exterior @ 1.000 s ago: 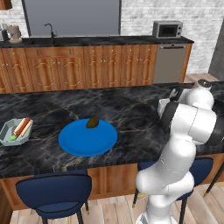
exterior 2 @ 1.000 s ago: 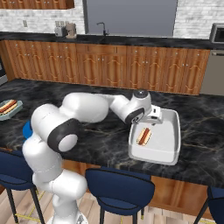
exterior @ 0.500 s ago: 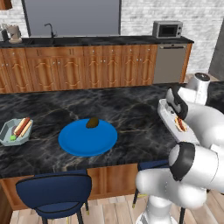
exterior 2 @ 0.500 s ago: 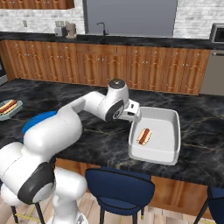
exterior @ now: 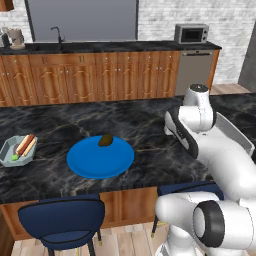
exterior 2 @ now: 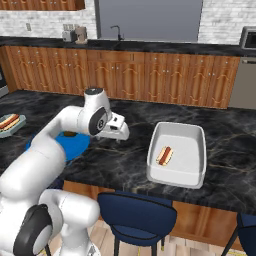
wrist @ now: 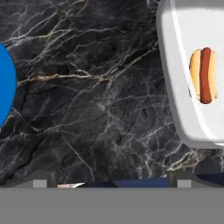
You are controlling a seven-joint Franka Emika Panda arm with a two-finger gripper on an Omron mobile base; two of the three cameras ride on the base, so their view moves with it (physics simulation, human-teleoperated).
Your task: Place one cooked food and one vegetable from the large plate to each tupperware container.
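The large plate (exterior: 100, 159) is bright blue and lies on the dark marble counter with one brown food lump (exterior: 105, 140) near its far rim. A pale octagonal tupperware container (exterior: 7, 148) at the far left holds a hot dog (exterior: 25, 144) and a small green piece. A white rectangular container (exterior 2: 179, 172) on the right holds another hot dog (exterior 2: 164, 155). My gripper (exterior 2: 119, 134) hangs open and empty over bare counter between the plate and the white container. In the hand view the plate's edge (wrist: 6, 83) is at left and the white container (wrist: 177, 87) at right.
Blue stools (exterior: 62, 220) stand along the counter's near edge. Wooden cabinets, a sink and a microwave (exterior: 191, 33) line the back wall. Bare marble (wrist: 96, 100) stretches between the plate and the white container.
My arm has swung left, away from above the white container and toward the blue plate. The hot dog stays in the white container. The gripper remains open.
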